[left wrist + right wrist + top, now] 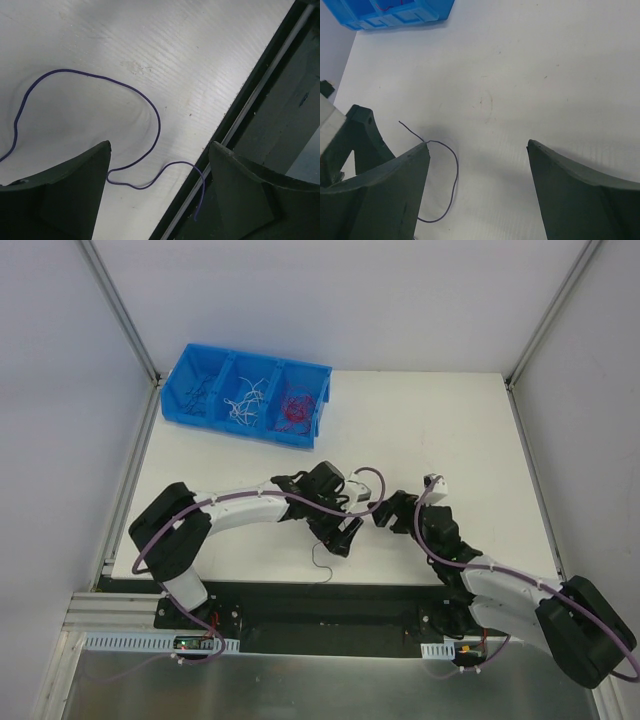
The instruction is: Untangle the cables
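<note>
One thin dark purple cable (159, 120) lies loose in curls on the white table, its end reaching over the front edge. It also shows in the top view (316, 562) and the right wrist view (456, 175). My left gripper (344, 536) (160, 145) is open just above it, with the cable's lower loop between the fingers. My right gripper (384, 512) (479, 144) is open and empty beside the left one, the cable passing by its left finger (395, 190). More cables lie in the blue bin (322, 380): dark ones (203, 390), white ones (246, 400), red ones (297, 408).
The blue bin stands at the table's back left, and its corner shows in the right wrist view (420, 12). The table's front edge with a metal rail (250, 105) runs close beside the left gripper. Part of the left gripper (357, 132) shows at the left of the right wrist view.
</note>
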Robot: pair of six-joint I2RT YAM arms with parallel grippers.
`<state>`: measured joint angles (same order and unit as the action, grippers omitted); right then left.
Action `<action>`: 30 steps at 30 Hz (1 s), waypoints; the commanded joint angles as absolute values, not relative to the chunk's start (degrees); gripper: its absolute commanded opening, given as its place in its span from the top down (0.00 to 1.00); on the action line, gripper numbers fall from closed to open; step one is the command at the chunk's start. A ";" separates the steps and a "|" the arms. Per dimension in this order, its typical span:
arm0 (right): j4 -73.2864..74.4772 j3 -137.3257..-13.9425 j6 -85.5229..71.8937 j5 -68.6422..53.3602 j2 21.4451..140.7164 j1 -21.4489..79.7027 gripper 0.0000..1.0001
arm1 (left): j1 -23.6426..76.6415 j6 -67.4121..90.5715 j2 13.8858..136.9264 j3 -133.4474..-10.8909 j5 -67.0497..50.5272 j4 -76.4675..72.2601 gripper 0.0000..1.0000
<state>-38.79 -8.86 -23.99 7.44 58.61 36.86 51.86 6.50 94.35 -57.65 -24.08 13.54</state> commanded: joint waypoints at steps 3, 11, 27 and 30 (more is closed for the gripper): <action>-42.80 -5.19 -25.31 12.91 51.43 36.30 0.18 | 53.70 -1.84 99.57 -60.73 -21.63 18.72 0.38; -39.38 -2.64 -25.49 17.05 44.03 36.04 0.18 | 57.83 -2.37 99.67 -60.12 -10.12 18.37 0.69; -39.46 -3.78 -25.84 15.82 46.49 35.86 0.19 | 41.79 3.15 81.83 -63.00 29.78 18.29 1.00; -39.46 -3.96 -25.93 15.56 47.02 35.77 0.19 | 30.80 7.99 81.21 -67.13 32.68 16.27 1.00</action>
